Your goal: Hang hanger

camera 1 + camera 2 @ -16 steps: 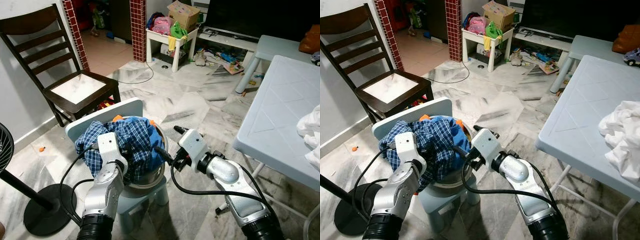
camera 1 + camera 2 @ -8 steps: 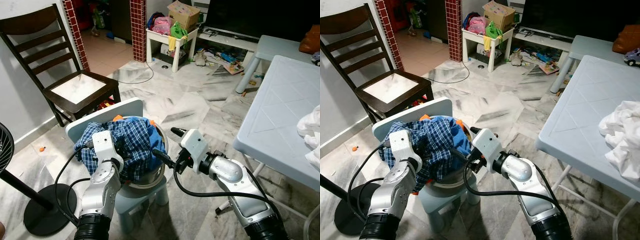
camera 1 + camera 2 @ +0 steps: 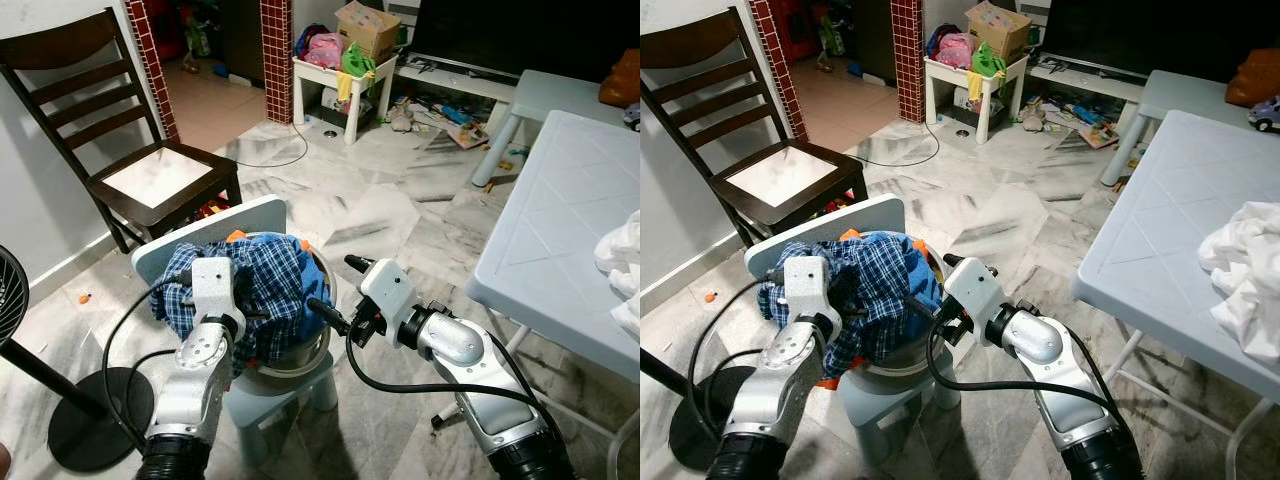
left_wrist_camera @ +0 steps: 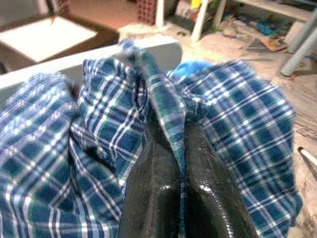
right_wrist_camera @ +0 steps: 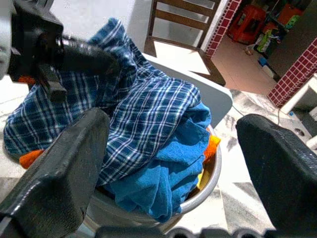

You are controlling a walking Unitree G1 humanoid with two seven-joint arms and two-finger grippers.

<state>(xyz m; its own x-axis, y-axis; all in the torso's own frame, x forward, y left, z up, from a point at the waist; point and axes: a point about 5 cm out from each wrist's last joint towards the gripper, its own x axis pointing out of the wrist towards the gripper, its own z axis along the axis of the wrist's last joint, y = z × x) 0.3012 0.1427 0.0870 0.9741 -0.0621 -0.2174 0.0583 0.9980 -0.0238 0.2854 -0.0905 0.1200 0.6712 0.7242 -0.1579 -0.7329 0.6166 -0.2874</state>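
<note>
A: Progress on hanging?

B: Early, by my read. No hanger visible anywhere, nothing hung. The left gripper (image 4: 181, 148) has its two black fingers pinched together on a fold of the blue-and-white plaid cotton shirt (image 3: 262, 290), which lies heaped on top of the round silver metal basin (image 3: 300, 352). Shirt is still on the pile, barely raised.

A: Right arm?

B: The right gripper (image 3: 334, 292) is just beside the basin's rim on the robot's right, fingers spread wide, holding nothing, pointed at the pile. Left to do, as I judge it: pull the shirt free of the basin, find a hanger, get the shirt on it, hang it up. Basically everything.

A: Counts, near to far from the basin.

B: In the basin: one plaid shirt, one plain blue cloth (image 5: 171, 161) under it, one orange cloth (image 5: 212, 147) poking out at the rim. Under the basin: one pale blue plastic child's chair (image 3: 210, 222). Near it on the robot's left: one black pedestal fan (image 3: 60, 400). On the right: one light blue plastic table (image 3: 560, 240) with one white crumpled cloth (image 3: 1245, 270) on it. Behind the basin: one dark wooden chair with a pale seat (image 3: 130, 150). Far beyond: one small white side table (image 3: 340, 85) carrying one cardboard box (image 3: 367, 27).
</note>
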